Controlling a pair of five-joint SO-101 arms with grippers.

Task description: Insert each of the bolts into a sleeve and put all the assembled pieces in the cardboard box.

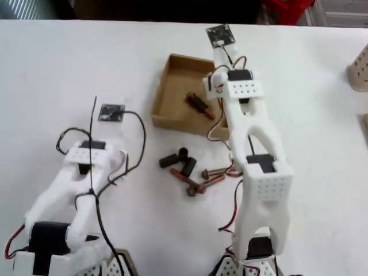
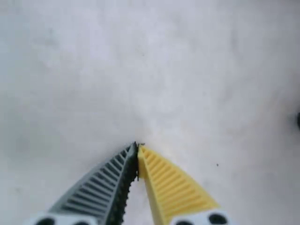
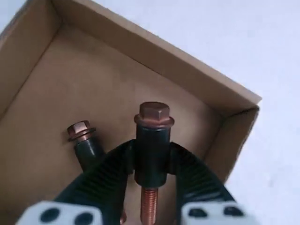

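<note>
1. The left arm (image 1: pixel 75 190) sits well apart from the cardboard box (image 1: pixel 163 98), off on the box's left side. The left jaws are clenched, grey and yellow tips touching with nothing between them, over bare bench (image 2: pixel 140 70).
2. The loose parts lie in a little heap on the bench just off the box's near wall. Three black sleeves (image 1: pixel 183 161) are bunched together. A few copper bolts (image 1: pixel 198 183) lie just beside them, on the side away from the box.
3. The right arm (image 1: pixel 253 149) stretches along the box's right side, with its wrist up over the box's right wall.
4. The right jaws are grasping the held assembled piece (image 3: pixel 152 140), a black sleeve with a copper bolt through it. The hex head sticks out of one end and the threaded shank out of the other. It hangs inside the box's walls, above the box floor.
5. The second assembled piece (image 3: pixel 85 143) lies on the box floor, near the held one and not touching it as far as I can see.
</note>
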